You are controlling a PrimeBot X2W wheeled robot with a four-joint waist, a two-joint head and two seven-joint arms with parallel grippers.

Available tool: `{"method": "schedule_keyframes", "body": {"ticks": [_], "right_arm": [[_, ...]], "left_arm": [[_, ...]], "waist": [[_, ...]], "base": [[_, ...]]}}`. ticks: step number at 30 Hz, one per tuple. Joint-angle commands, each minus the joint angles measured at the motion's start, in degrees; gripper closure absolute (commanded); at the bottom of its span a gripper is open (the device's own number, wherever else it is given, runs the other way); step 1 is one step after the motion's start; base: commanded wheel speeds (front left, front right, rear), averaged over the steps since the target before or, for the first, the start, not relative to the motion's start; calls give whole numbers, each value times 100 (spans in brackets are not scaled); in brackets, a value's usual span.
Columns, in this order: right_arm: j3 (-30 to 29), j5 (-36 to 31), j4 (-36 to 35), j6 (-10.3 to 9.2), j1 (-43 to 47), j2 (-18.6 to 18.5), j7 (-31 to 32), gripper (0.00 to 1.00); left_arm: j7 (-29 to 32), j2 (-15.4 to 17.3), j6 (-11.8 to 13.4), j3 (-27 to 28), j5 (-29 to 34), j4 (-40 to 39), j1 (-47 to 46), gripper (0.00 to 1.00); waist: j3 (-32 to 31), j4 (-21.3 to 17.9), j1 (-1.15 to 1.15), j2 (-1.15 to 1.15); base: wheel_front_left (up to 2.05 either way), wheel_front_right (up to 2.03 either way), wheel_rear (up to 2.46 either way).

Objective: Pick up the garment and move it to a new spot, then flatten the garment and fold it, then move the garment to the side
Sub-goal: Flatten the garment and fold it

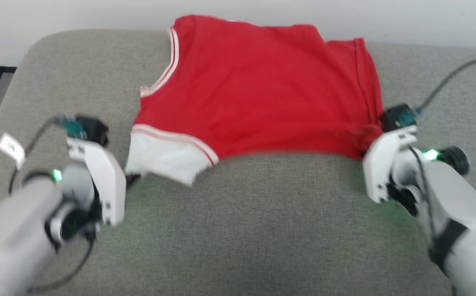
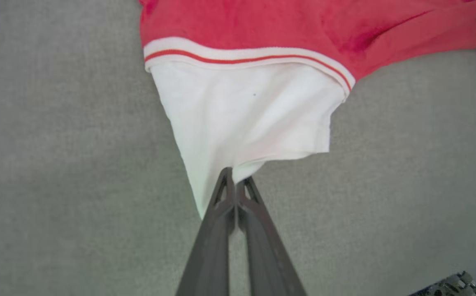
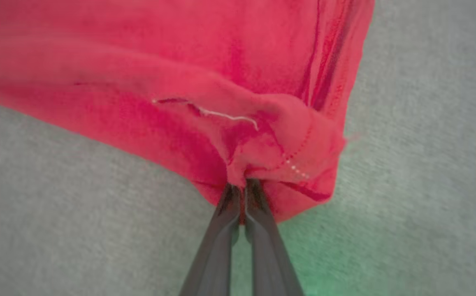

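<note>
Left gripper is pinched tight on the white corner of the red shirt, at 7 o'clock. Right gripper is pinched tight on its red corner, at 4 o'clock. The shirt lies at 12 o'clock on the grey cushion. I think it is best to pull both corners evenly and slowly, so the near edge goes straight.

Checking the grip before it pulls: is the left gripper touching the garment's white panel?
Touching. The left wrist view shows the left gripper, jaws shut, pinching the white corner of the garment.
</note>
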Motion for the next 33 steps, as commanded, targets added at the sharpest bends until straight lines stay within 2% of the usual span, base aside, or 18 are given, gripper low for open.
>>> {"method": "schedule_keyframes", "body": {"ticks": [1,8,14,15,20,22,29,33], "right_arm": [[145,230,-235,-2,374,-181,197,100],[404,1224,-2149,-2,1758,-1231,1096,100],[172,1545,-3528,-2,2856,-1814,1858,100],[172,1545,-3528,-2,2856,-1814,1858,100],[-245,1603,-4511,-2,3607,-1963,2365,100],[-494,1590,-4816,-2,3844,-1919,2494,100],[-1403,1205,-5827,-2,4215,-1488,2754,100],[-1812,840,-6268,-2,4101,-1154,2880,100]], "left_arm": [[28,123,177,-3,-81,-288,240,100],[28,831,1176,-115,-431,-2001,1393,100],[38,1196,1758,-303,-626,-3003,2111,100],[38,1196,1758,-303,-626,-3003,2111,100],[37,1409,2065,-375,-763,-3556,2444,100],[25,1529,2162,-325,-773,-3735,2461,100],[-29,1959,2362,-17,-519,-4134,2038,100],[35,2148,2266,205,-289,-4185,1579,100]], "waist": [[-43,19,0,0],[-161,47,0,0],[-227,45,0,0],[-227,45,0,0],[-238,3,0,0],[-234,-11,0,0],[-132,-91,0,0],[-31,-153,0,0]], "base": [[0,0,0],[0,0,0],[0,0,0],[0,0,0],[0,0,0],[0,0,0],[0,0,0],[0,0,0]]}}
